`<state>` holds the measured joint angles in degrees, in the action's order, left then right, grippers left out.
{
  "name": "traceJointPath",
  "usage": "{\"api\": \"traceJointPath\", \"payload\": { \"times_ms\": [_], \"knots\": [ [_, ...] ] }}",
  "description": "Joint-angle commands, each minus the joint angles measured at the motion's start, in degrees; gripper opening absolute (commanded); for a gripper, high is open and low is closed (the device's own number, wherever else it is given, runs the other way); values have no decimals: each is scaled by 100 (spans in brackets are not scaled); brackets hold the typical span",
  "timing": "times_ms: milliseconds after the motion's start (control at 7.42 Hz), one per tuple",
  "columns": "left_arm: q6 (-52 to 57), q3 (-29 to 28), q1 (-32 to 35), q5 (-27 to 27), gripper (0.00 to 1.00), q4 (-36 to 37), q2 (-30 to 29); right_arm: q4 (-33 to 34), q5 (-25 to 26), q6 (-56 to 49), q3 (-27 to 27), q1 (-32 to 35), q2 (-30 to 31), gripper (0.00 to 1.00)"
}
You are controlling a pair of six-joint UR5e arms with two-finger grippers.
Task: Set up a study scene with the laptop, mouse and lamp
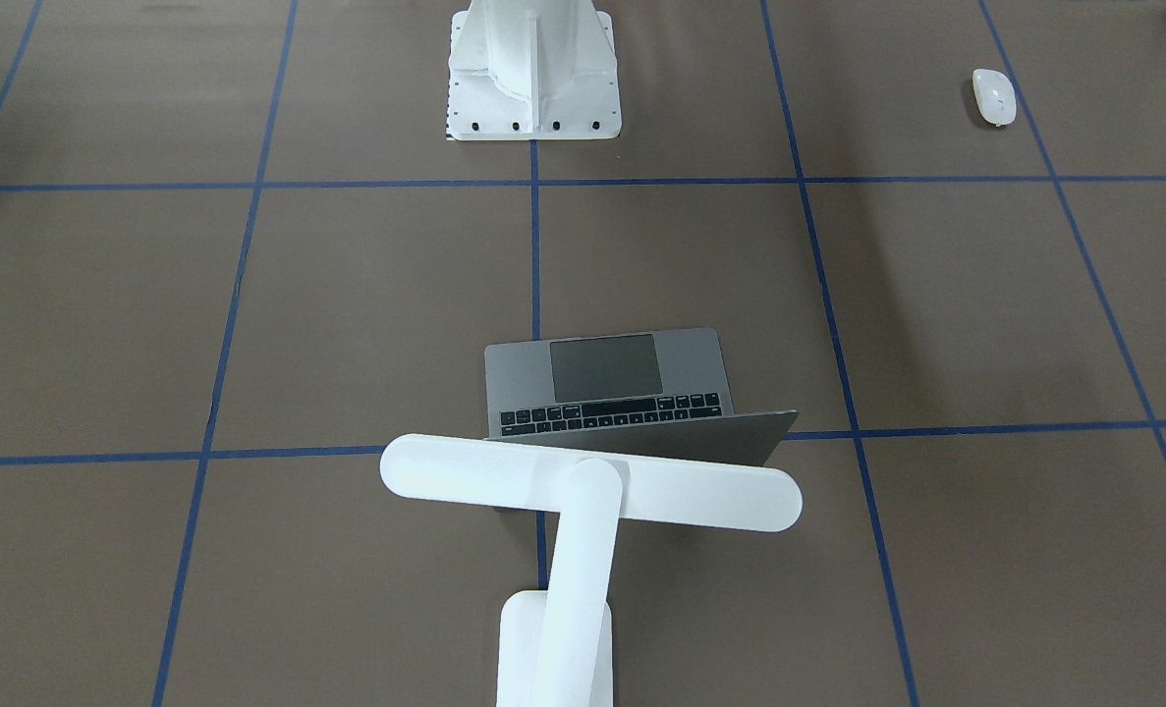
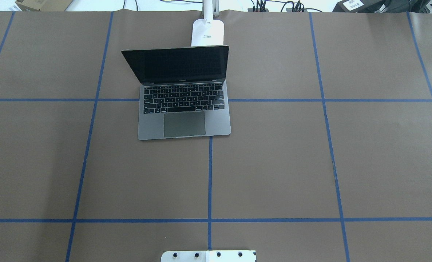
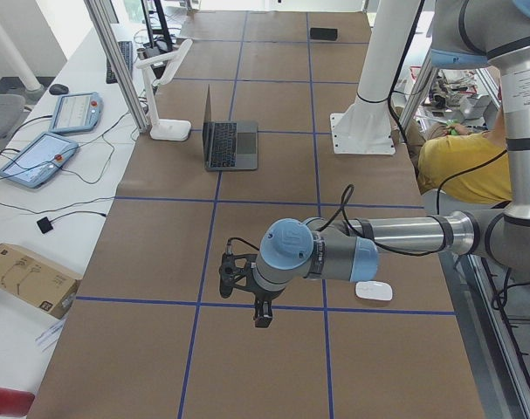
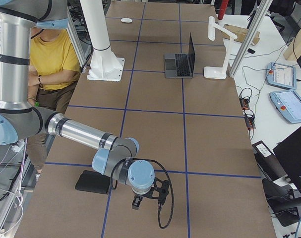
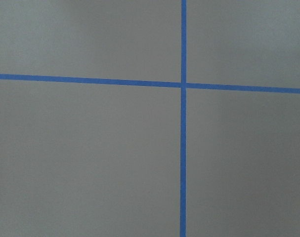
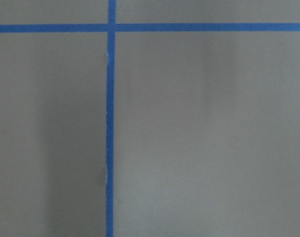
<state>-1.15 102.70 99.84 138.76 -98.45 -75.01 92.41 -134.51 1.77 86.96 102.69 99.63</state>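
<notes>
Laptop (image 2: 185, 109) is sitting open near the middle of the counter's (image 2: 310, 163) far edge, the edge opposite the robot. Its dark screen and black keys are facing the robot's side, and its lid is standing almost upright. The lamp (image 1: 583, 491) is standing just behind the lid with its base at that same far edge. The side views are showing a small gap between base and laptop. Its long white bar is being held high on the arm, above the top of the lid.

The mouse (image 1: 994, 96) is lying well apart from both, close to the robot's edge of the counter and toward its left end.

The left fingers (image 3: 263, 319) are pointing down over the brown paper at the counter's left end, near a blue tape line (image 3: 273, 305), with the mouse lying near the forearm. The right fingers (image 4: 136, 203) are pointing down in the same way at the counter's right end, and a black pad (image 4: 93, 182) is lying just beside that arm. Only the side cameras are showing these fingers, so I cannot tell if they are released or clenched. Both wrist cameras are showing only paper and crossing tape.

The white pedestal (image 1: 533, 79) is standing at the middle of the robot's edge. A person in a yellow shirt (image 4: 51, 59) is sitting behind it.
</notes>
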Motion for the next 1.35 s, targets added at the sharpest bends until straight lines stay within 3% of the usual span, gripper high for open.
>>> {"api": "traceJointPath", "payload": {
  "times_ms": [0, 269, 404, 539, 1212],
  "knots": [
    [1, -31, 9, -7, 100, 1, 48, 241, 449, 2037, 450, 32, 4, 100],
    [1, -40, 18, -7, 100, 1, 48, 733, 382, 3824, 551, 32, 13, 99],
    [-17, -57, 9, -7, 100, 28, 74, 961, 112, 4649, 550, 32, 22, 99],
    [-34, -110, -8, -16, 100, 19, 170, 911, 40, 5162, 594, 32, 239, 99],
    [-61, -488, -61, -104, 100, 28, 189, 840, 101, 5395, 524, -38, 855, 96]
  ]
}}
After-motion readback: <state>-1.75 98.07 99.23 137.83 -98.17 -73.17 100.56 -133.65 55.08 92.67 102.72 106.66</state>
